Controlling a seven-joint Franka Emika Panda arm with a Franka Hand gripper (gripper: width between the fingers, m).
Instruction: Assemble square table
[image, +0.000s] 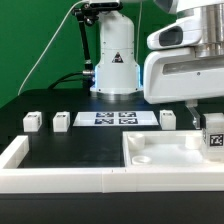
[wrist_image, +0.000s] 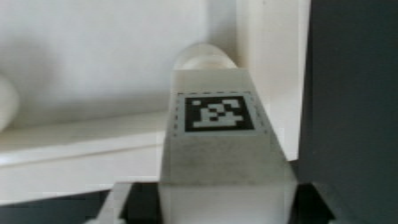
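A loose leg (image: 32, 121) and a second leg (image: 61, 120) are seen at the far left, the marker board (image: 115, 119) is laid right of them, and another leg (wrist_image: 217, 150) is clamped in the gripper (image: 208, 132) at the near right corner of the square slab (image: 160, 155).

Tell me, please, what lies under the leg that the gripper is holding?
The white table top lies under the leg, near the top's edge. The leg hides the spot beneath its tip, so a socket there cannot be confirmed.
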